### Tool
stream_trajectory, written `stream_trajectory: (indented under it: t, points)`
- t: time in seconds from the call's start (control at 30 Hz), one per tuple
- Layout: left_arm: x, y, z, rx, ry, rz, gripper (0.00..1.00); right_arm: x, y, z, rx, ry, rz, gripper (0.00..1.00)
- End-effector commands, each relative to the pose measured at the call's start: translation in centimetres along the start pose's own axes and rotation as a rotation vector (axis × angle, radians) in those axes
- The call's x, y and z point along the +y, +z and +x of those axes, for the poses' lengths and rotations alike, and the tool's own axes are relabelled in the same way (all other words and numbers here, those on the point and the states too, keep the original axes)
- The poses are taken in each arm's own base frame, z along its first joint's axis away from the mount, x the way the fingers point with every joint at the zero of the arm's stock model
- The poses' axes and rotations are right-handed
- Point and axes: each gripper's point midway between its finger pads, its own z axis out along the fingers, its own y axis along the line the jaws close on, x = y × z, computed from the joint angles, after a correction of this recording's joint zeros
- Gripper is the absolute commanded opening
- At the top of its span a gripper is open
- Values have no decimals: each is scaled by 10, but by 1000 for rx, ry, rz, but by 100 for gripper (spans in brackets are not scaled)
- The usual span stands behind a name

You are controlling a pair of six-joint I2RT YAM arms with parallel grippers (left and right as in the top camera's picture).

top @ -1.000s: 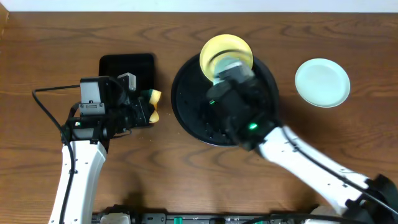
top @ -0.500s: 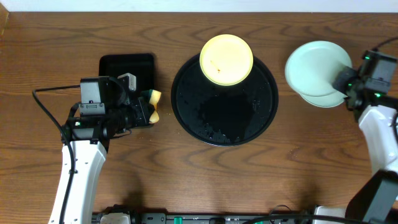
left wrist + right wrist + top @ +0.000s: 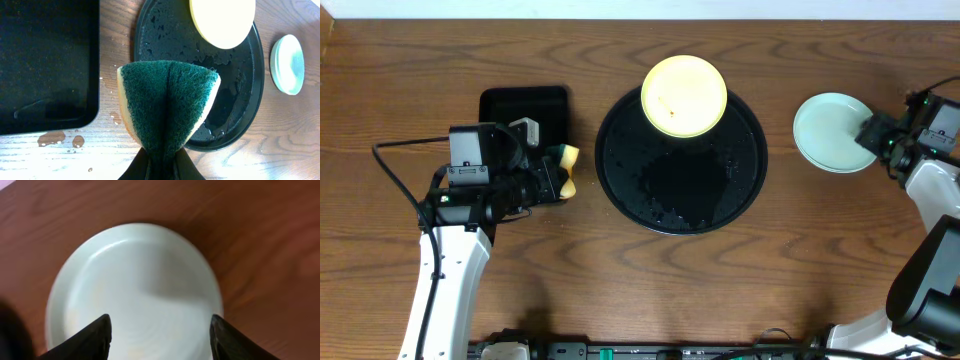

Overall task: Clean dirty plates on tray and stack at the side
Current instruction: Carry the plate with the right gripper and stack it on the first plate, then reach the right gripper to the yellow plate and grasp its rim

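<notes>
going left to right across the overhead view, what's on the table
small rectangular black tray → sponge → round black tray with the yellow plate on it → teal plates → right gripper

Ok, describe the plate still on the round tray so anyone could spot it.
Find the large round black tray mid-table. On its far edge lies one small round plate. It is pale yellow with an orange-red smear; the other plates, off the tray, are light teal.
</notes>
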Motion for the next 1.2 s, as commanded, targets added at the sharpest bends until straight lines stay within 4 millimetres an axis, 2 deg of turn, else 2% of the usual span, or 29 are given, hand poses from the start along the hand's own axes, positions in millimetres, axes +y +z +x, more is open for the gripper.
stream_trajectory:
  t: [0.0, 0.03, 0.1, 0.2, 0.23, 0.27, 0.33, 0.4, 0.43, 0.57, 0.67, 0.77, 0.8, 0.87, 1.0, 1.17]
  points:
    - [3, -1, -2, -7, 15, -11, 8, 48, -33, -23, -25, -163, -212, 58]
    - [3, -1, -2, -8, 15, -11, 8, 56, -38, -27, -11, -173, -234, 57]
    - [5, -1, -3, -11, 15, -27, 8, 84, -58, -36, 45, -245, -298, 56]
    - [7, -1, -2, -10, 13, -37, 8, 142, -97, -50, 99, -404, -366, 55]
    - [7, -1, -2, -10, 13, -37, 8, 174, -110, -53, 102, -474, -407, 55]
    - [7, -1, -2, -10, 13, -37, 8, 216, -116, -55, 79, -557, -448, 55]
    - [7, -1, -2, -8, 12, -37, 8, 242, -110, -54, 57, -608, -463, 55]
    - [8, -1, -1, -3, 9, -39, 8, 271, -96, -47, 39, -677, -490, 54]
    - [8, -1, 1, 2, 6, -40, 8, 288, -81, -38, 40, -717, -516, 58]
    - [9, -1, 3, 12, 1, -43, 8, 324, -25, -8, 50, -767, -572, 66]
    - [9, -1, 4, 15, -1, -44, 8, 342, 16, 10, 27, -817, -595, 66]
    - [9, -1, 4, 15, 0, -44, 8, 344, 47, 19, 4, -833, -559, 66]
    - [9, -1, 4, 16, 0, -44, 8, 344, 63, 22, -16, -851, -540, 66]
    - [9, -1, 5, 18, -2, -44, 8, 343, 76, 23, -36, -856, -523, 64]
    - [9, -1, 5, 19, -2, -44, 8, 341, 89, 28, -36, -855, -519, 59]
    - [9, -1, 5, 19, -2, -44, 8, 332, 104, 47, 28, -852, -510, 56]
